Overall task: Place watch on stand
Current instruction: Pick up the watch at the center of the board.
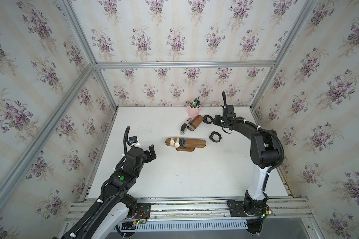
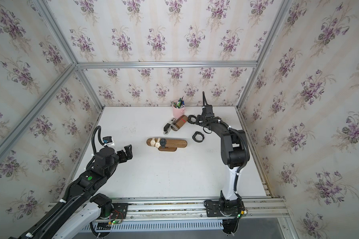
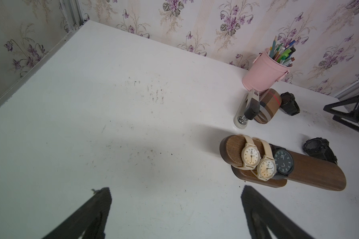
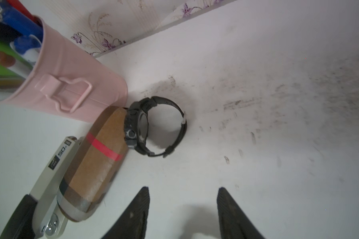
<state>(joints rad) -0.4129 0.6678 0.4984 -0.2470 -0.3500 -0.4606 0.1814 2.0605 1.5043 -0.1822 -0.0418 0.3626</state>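
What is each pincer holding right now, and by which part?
Nothing. The left pincer is open and empty; the right pincer is open, short of the black watch beside the cylinder, not touching it.

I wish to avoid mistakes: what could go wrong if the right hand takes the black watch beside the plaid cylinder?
The black watch touches the plaid cylinder, near the pink cup; the open right hand may shove the cylinder or pinch only the strap.
Three watches crowd one end of the stand; adding another could knock them.
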